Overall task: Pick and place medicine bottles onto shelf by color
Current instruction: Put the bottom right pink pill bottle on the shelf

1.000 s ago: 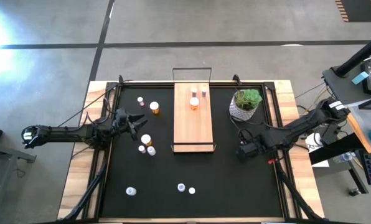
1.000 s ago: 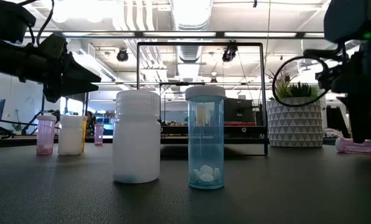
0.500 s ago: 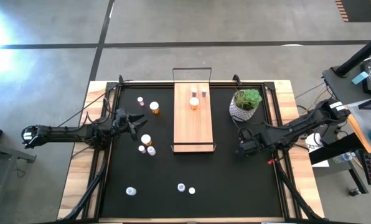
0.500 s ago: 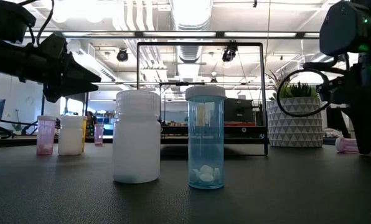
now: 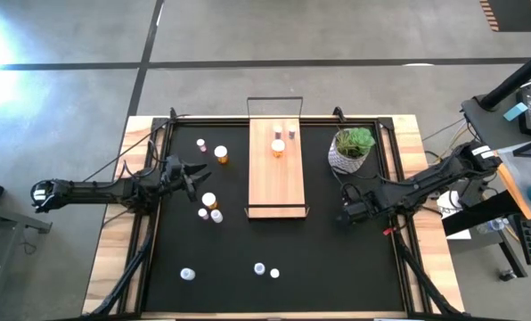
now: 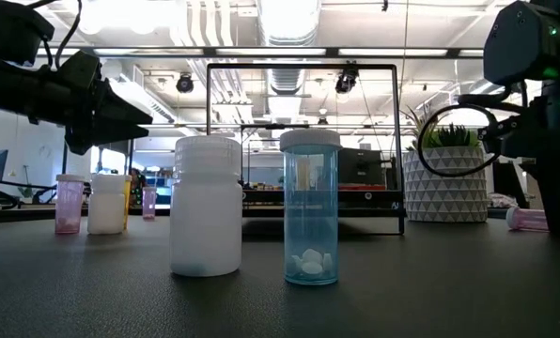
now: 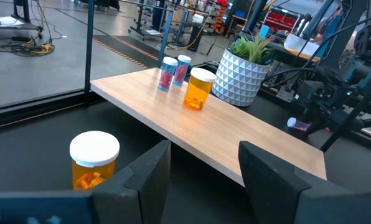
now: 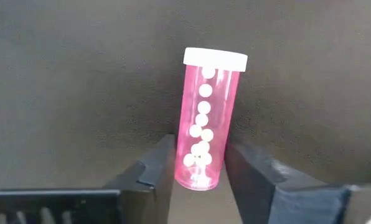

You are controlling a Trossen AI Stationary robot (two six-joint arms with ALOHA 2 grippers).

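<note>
A pink bottle lies on the mat right of the shelf, my right gripper clamped on its base; I should lift level. Left gripper hovers parted beside the shelf's left edge.

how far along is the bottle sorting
Early. Three bottles already stand at the shelf's far end. The right hand has closed on a pink bottle lying on the mat. About eight more bottles are left on the mat; the left hand hovers empty.
</note>
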